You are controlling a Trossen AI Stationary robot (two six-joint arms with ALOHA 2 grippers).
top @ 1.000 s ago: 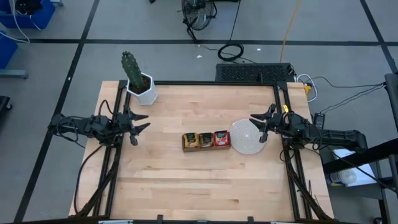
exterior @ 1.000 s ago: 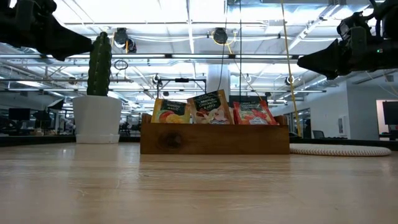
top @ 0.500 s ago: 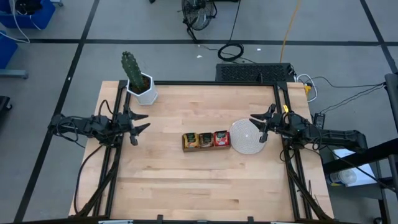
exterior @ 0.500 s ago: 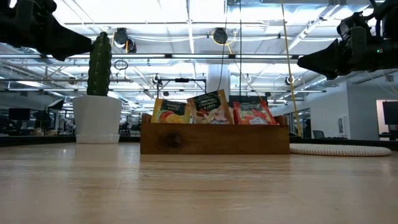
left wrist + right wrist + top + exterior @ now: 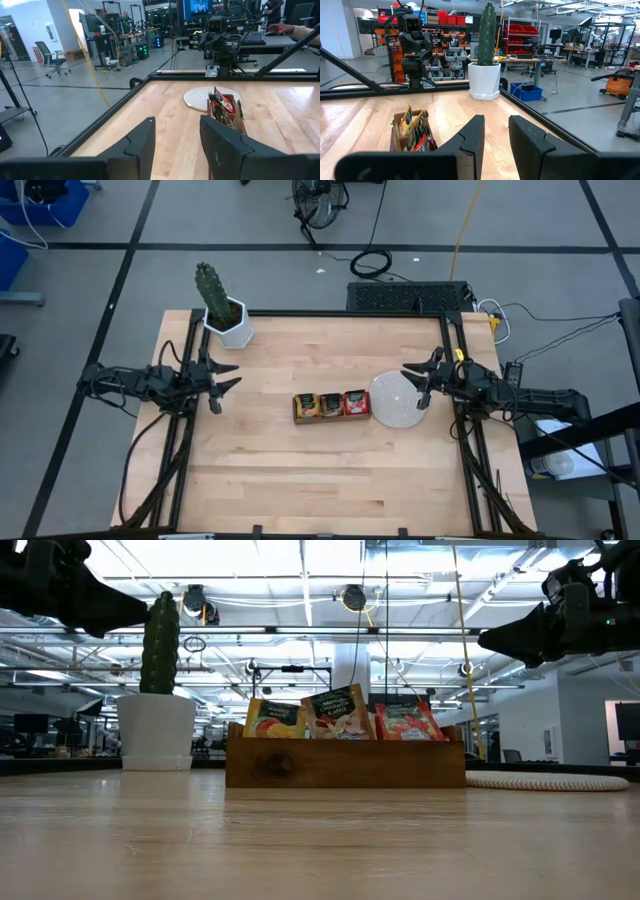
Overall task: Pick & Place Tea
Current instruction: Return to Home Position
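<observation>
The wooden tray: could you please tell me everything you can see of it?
The wooden tray is a low brown box of three compartments in a row, flat on the table. Yellow sachets stand in its left compartment, tan sachets in the middle, red sachets in the right, rising above its rim. The whitish disc lies by its right end.

Left gripper (image 5: 230, 376) level, fingers parted, empty; right gripper (image 5: 413, 385) facing it, likewise parted, empty.
</observation>
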